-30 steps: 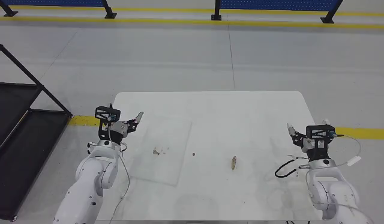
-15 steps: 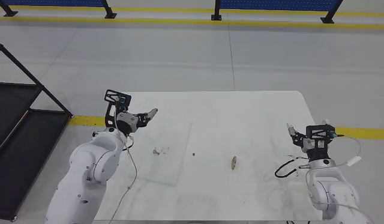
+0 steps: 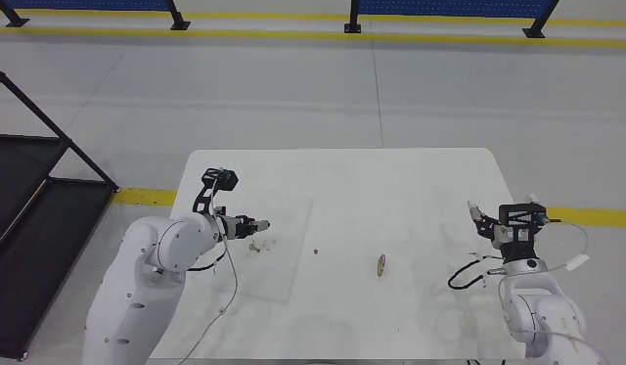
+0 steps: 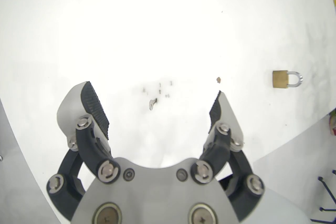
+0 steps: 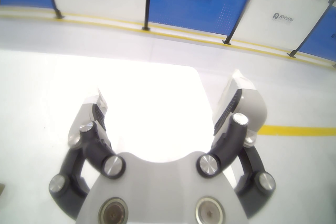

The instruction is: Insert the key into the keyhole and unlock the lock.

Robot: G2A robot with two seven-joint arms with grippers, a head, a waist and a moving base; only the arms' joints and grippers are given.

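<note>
Left gripper spread wide and empty, hanging close by the key, which lies flat on the table toward its left edge. Brass lock lies flat nearer the table's middle, well apart from the key. Right gripper spread, empty, at the right edge

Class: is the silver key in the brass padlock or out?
Out: the small silver key lies on the white table, apart from the brass padlock.

Seen from above, the key and lock are specks too small to make out. The near edge of the table is just in view.
</note>
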